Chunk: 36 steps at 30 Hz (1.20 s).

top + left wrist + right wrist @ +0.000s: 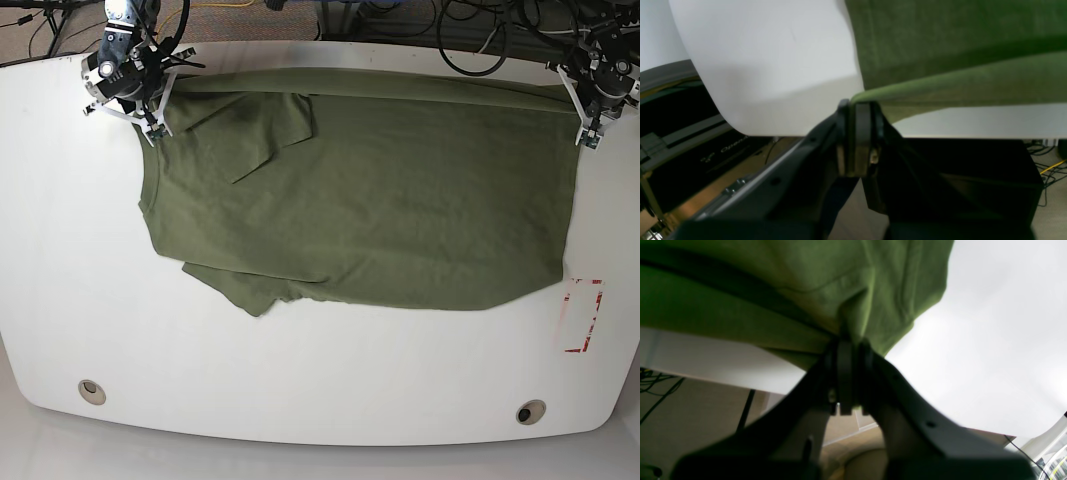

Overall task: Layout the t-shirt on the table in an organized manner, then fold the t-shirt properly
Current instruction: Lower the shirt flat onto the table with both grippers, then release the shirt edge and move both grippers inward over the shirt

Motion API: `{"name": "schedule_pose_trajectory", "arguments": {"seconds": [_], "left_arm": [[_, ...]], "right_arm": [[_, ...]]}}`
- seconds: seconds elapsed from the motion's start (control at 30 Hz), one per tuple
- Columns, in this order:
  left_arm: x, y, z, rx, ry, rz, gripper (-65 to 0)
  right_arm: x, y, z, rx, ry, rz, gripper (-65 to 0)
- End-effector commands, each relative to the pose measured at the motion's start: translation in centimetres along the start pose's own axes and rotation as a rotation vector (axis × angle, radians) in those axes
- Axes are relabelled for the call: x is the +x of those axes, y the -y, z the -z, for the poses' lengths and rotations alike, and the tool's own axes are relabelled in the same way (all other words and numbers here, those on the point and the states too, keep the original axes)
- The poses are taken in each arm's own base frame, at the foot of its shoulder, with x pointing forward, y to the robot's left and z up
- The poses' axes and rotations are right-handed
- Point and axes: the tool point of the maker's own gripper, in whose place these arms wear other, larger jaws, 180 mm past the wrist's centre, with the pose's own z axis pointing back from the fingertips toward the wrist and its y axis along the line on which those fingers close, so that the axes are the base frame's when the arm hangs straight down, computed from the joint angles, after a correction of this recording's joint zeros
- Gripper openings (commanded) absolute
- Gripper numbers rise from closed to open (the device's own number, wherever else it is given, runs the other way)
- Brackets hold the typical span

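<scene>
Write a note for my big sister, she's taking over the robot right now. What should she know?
Left gripper: shut on the t-shirt, at a corner by the table's far edge.
Right gripper: shut on the shirt's other far corner.
Shirt: spread across the table, one sleeve folded onto the body, the other sticking out at the near edge.
Done: mostly laid out.
Left: smooth the sleeves, then fold.

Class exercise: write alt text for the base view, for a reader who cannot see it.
An olive-green t-shirt lies spread across a white table, one sleeve folded onto its body. Two end effectors pinch its far corners, the right end effector and the left end effector.
</scene>
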Motion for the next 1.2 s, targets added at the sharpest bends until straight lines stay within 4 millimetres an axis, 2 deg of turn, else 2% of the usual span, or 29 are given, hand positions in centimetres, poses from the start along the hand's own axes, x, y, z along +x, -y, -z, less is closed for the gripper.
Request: {"name": "schedule_pose_trajectory", "arguments": {"seconds": [0.0,0.2,0.37,0.57,0.67,1.17], "left_arm": [[0.5,-1.0,-0.4,0.039,0.006,0.019,-65.0],[2.4,-1.9,-0.4,0.058,0.049,0.001,-65.0],[5.7,-2.7,-0.5,0.075,0.118,0.012,-65.0],[8.1,-2.7,-0.3,0.069,0.154,0.065,-65.0],[8.6,-2.4,0.1,0.054,0.159,0.071,-65.0],[9.8,-4.6,2.1,0.047,0.132,0.061,-65.0]], "right_arm": [[0.0,1.3,-0.6,-0.048,-0.004,-0.007,-62.1],[1.4,2.5,-0.9,-0.075,0.036,-0.01,-62.1],[2.3,2.9,-1.0,-0.085,0.059,-0.006,-62.1],[2.4,2.8,-1.0,-0.081,0.062,-0.001,-62.1],[2.3,2.7,-1.0,-0.08,0.06,-0.002,-62.1],[2.9,2.6,-0.7,-0.07,0.09,0.0,-61.5]]}}
